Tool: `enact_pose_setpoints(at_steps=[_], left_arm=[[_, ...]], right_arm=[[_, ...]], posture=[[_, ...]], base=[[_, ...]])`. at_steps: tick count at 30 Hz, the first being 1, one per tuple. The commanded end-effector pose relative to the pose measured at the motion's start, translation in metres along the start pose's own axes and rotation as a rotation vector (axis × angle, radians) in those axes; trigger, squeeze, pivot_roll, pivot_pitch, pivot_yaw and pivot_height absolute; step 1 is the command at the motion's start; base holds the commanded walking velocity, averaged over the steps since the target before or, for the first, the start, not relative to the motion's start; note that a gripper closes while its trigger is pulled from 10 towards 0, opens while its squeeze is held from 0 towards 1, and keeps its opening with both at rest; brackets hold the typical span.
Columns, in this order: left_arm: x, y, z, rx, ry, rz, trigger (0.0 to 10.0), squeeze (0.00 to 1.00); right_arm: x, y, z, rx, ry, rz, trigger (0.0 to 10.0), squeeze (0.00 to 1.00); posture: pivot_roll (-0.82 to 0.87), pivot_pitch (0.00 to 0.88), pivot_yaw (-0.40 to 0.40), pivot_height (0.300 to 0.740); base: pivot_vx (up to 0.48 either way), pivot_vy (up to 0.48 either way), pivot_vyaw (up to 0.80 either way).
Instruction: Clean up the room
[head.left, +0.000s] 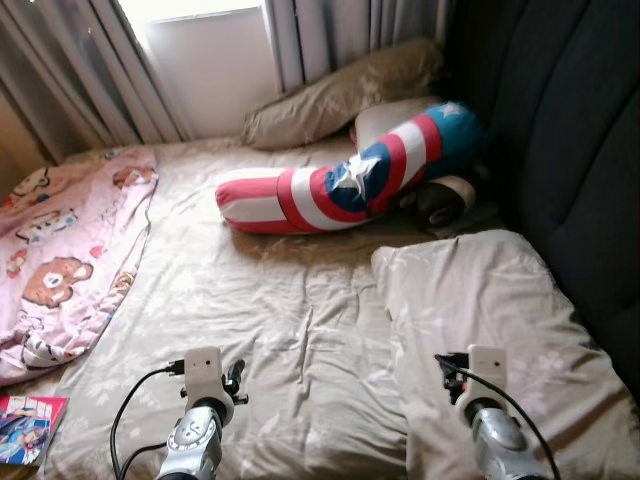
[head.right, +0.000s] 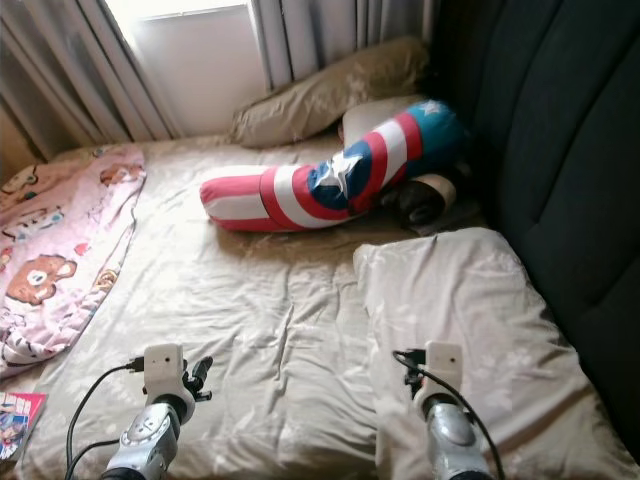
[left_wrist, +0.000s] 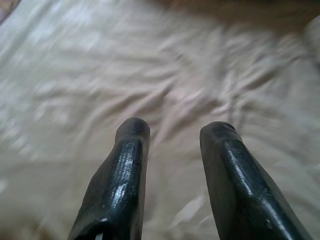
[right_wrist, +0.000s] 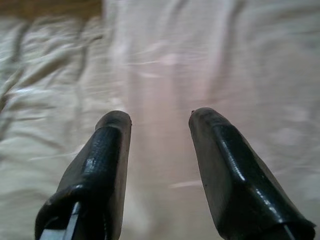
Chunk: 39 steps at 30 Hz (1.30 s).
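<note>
Left eye view: red, white and blue striped bolster cushion (head.left: 340, 185) lies across the wrinkled beige bedsheet (head.left: 270, 300), toward the dark headboard. Nearer than it, left gripper (left_wrist: 172, 132) and right gripper (right_wrist: 160, 120) hover over the sheet, fingers parted, holding nothing.

pink blanket (head.left: 60, 250) cut off, magazine (head.left: 25, 425) cropped, sheet (left_wrist: 100, 75) blurred
</note>
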<state>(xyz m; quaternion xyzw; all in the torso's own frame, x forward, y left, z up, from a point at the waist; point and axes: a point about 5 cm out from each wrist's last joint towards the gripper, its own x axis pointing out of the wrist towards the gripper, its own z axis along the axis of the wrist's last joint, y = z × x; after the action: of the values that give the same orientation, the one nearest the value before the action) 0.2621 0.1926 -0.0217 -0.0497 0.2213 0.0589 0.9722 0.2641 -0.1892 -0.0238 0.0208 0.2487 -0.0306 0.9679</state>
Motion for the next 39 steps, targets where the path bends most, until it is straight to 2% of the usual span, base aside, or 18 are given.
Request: enact_pose_setpoints(at_steps=[1,5,7,8,10,15,19,23,28,39], left_arm=[[-0.004,0.007,-0.011,0.001,0.057,0.029,10.0,0.00],[-0.016,0.018,-0.037,0.020,0.172,0.056,10.0,0.00],[-0.023,0.023,-0.048,0.034,0.220,0.060,10.0,0.00],[-0.023,0.023,-0.048,0.034,0.220,0.060,10.0,0.00],[-0.035,0.031,-0.066,0.073,0.299,0.066,10.0,0.00],[-0.045,0.035,-0.080,0.081,0.368,0.077,10.0,0.00],[-0.047,0.034,-0.084,0.077,0.394,0.083,10.0,0.00],[-0.047,0.033,-0.084,0.077,0.399,0.081,10.0,0.00],[-0.047,0.031,-0.085,0.083,0.404,0.068,10.0,0.00],[-0.051,0.034,-0.090,0.080,0.425,0.081,10.0,0.00]], right_arm=[[0.000,0.010,-0.003,-0.011,0.023,0.048,10.0,0.00],[-0.012,-0.003,-0.034,-0.059,0.175,0.023,10.0,0.00],[-0.019,-0.010,-0.049,-0.046,0.244,-0.008,10.0,0.00],[-0.019,-0.010,-0.049,-0.046,0.244,-0.008,10.0,0.00],[-0.030,-0.019,-0.069,-0.027,0.324,-0.056,10.0,0.00],[-0.038,-0.010,-0.083,0.003,0.371,-0.044,10.0,0.00],[-0.042,-0.002,-0.091,-0.016,0.406,-0.013,10.0,0.00],[-0.045,-0.001,-0.095,-0.042,0.422,-0.002,10.0,0.00],[-0.048,-0.008,-0.099,-0.048,0.443,-0.034,10.0,0.00],[-0.054,-0.007,-0.108,-0.069,0.481,-0.005,10.0,0.00]], posture=[[-0.01,0.000,0.077,0.740],[-0.01,0.000,0.075,0.740],[-0.01,0.000,0.076,0.740],[-0.01,0.000,0.076,0.740],[0.00,0.000,0.081,0.740],[-0.01,0.000,0.092,0.740],[-0.01,0.000,0.098,0.740],[-0.01,0.000,0.100,0.740],[-0.02,0.000,0.103,0.740],[-0.01,0.000,0.104,0.740]], base=[[0.000,0.341,0.00],[0.000,0.338,0.00],[0.000,0.337,0.00],[0.000,0.337,0.00],[0.000,0.337,0.00],[0.000,0.337,0.00],[0.000,0.336,0.00],[0.000,0.333,0.00],[0.000,0.332,0.80],[0.000,0.330,0.80]])
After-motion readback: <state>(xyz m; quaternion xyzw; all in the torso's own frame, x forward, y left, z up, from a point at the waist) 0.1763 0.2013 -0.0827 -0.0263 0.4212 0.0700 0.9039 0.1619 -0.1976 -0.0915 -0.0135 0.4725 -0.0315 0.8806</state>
